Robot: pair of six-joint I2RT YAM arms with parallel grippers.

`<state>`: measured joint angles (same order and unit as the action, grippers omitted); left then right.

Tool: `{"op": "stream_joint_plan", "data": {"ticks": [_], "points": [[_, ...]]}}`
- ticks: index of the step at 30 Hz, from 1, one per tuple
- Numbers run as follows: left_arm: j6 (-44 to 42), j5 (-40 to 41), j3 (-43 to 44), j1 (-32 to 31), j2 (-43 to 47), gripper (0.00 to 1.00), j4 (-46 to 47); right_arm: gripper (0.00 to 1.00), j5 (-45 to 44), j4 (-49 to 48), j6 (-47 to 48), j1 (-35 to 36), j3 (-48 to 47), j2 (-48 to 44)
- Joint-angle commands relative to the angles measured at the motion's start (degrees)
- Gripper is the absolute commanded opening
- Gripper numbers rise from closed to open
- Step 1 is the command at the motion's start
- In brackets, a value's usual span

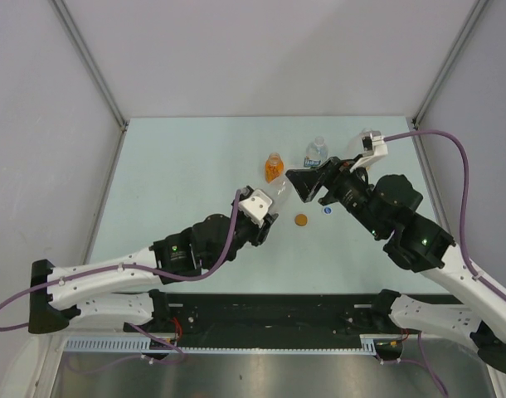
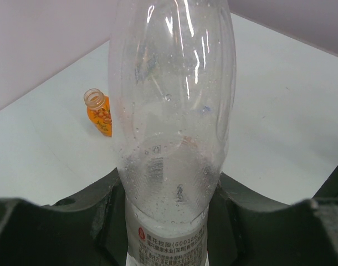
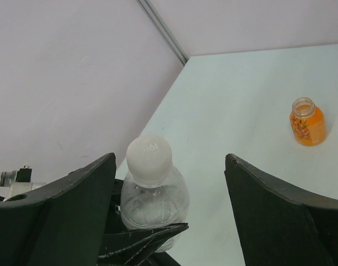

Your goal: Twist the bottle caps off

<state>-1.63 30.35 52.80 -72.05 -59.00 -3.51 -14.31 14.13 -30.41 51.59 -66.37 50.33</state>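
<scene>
My left gripper [image 2: 166, 213] is shut on the lower body of a clear bottle [image 2: 172, 111] that has a white label with a red mark. The bottle's white cap [image 3: 149, 157] shows in the right wrist view. It stands between the spread fingers of my open right gripper [image 3: 170, 166], closer to the left finger [image 3: 75, 205], with a gap on each side. From above, the right gripper [image 1: 300, 186] meets the left gripper [image 1: 271, 217] mid-table. A small orange bottle [image 1: 274, 167] stands without a cap.
A blue-labelled clear bottle [image 1: 317, 151] stands behind the right gripper. An orange-brown cap [image 1: 301, 220] and a blue cap [image 1: 326, 211] lie loose on the table [image 1: 178, 174]. Grey walls close in the back and both sides.
</scene>
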Motion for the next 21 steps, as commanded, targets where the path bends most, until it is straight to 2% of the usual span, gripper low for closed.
{"op": "stream_joint_plan", "data": {"ticks": [1,4,9,18,21], "points": [[-1.4,1.5,-0.3,-0.7,0.2,0.00,2.6,0.81,-1.3,-4.3,-0.2,0.4,-2.0,0.4],[-1.4,1.2,-0.3,-0.8,0.2,0.00,2.5,0.76,-0.7,-5.0,0.1,0.4,-2.0,0.9],[-1.6,1.1,-0.2,-1.1,-0.1,0.00,2.2,0.62,0.3,-5.4,0.3,0.3,-2.0,1.5],[-1.8,1.0,-0.1,-1.2,-0.4,0.00,2.5,0.61,1.7,-4.7,0.4,0.3,-2.0,2.0],[-1.8,1.0,-0.1,-1.2,-0.5,0.00,2.5,0.54,1.9,-4.7,0.5,0.3,-2.0,2.0]]}}
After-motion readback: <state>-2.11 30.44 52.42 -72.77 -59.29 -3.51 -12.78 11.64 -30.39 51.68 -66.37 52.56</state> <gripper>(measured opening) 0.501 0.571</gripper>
